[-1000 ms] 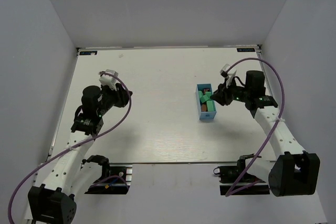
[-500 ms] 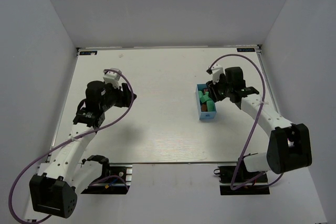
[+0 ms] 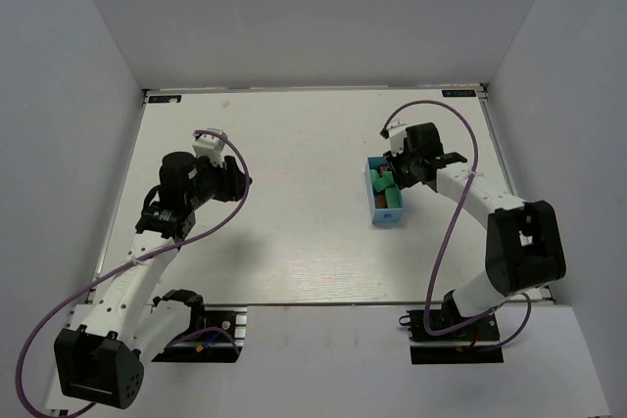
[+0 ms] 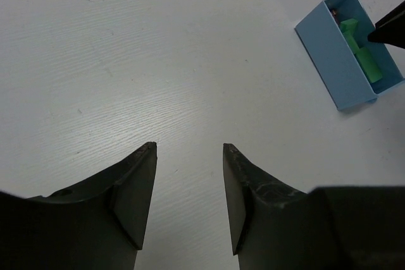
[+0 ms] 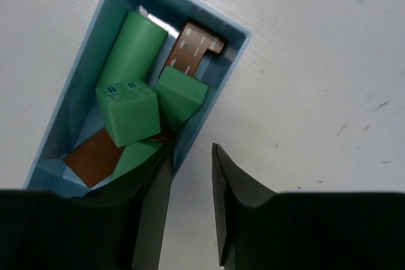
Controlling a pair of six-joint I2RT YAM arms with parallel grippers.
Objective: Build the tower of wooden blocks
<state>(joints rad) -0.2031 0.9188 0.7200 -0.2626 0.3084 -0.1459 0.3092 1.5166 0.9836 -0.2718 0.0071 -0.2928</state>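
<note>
We count 1 box (image 3: 385, 219), blue and open-topped, on the right half of the table (image 3: 284, 144). All the blocks (image 5: 130, 115) we can see lie jumbled inside it, none stacked yet. The right wrist view gives the best count: 4 green and 2 brown for sure, plus a brown sliver under the greens that may be a 3rd; we can't tell. One green is long w/ a rounded side and lies along the wall opposite the fingers. One brown, w/ pale dashes, sits at an end wall.

There are 2 grippers. The R gripper (image 5: 190, 153) is down at the box, straddling a long wall, the right one going by the top view. One finger is inside against that wall; the other is outside w/ bare table btwn it and the wall, so the jaws are parted, not pinching. The L gripper (image 4: 188, 150) hangs over the left half of the table, well apart from the box, jaws spread w/ nothing btwn them.

From the top, the R gripper hides part of the box's far half, so only some green and brown shows. The left wrist view has the box at its far right, w/ the R gripper's dark tip overlapping its rim.
</note>
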